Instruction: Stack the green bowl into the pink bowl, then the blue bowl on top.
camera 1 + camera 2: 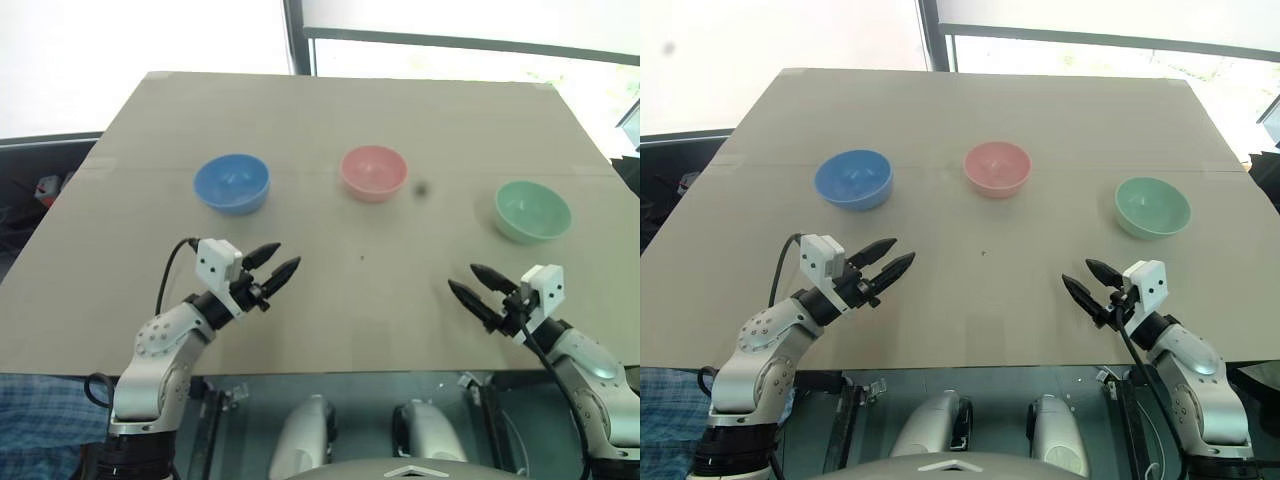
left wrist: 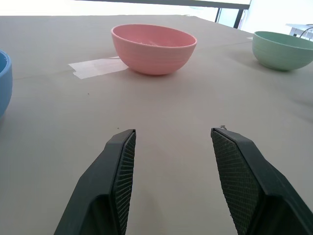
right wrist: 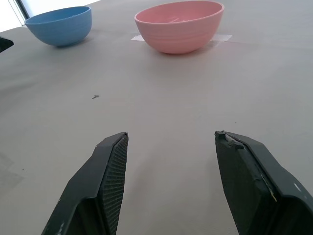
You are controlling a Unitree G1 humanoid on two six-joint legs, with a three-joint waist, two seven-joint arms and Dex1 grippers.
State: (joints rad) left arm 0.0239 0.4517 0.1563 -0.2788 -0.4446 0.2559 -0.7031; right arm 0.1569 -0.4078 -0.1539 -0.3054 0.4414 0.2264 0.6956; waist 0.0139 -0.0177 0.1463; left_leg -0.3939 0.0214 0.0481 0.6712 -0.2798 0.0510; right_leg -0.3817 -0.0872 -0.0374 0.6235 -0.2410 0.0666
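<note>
Three bowls: all sat apart in a row across the table [image 1: 330, 120], nothing stacked yet
Blue bowl [image 1: 231, 183]: lay at the left end, nearest the left gripper [image 1: 272, 267] but clear of it
Pink bowl [image 1: 373, 172]: stood in the middle, upright and empty, with a strip of tape [image 2: 97, 67] on the table just beside it
Green bowl [image 1: 532, 210]: waited at the right end, up-table from the right gripper [image 1: 473, 283], near but not touching
Risk one: I judged the green bowl could skid or tip when pinched, since a smooth rim gives the fingers little bite
Risk two: carrying green across to pink, a low pass could have clipped the pink rim and knocked it along the table
Risk three: taking blue first would have put the stack in the wrong order
Left gripper state: fingers stood parted about halfway, held nothing, and hovered over bare table, pointing in toward the centre
Right gripper state: fingers likewise spread with a clear gap, empty, touching no bowl, angled in toward the middle
</note>
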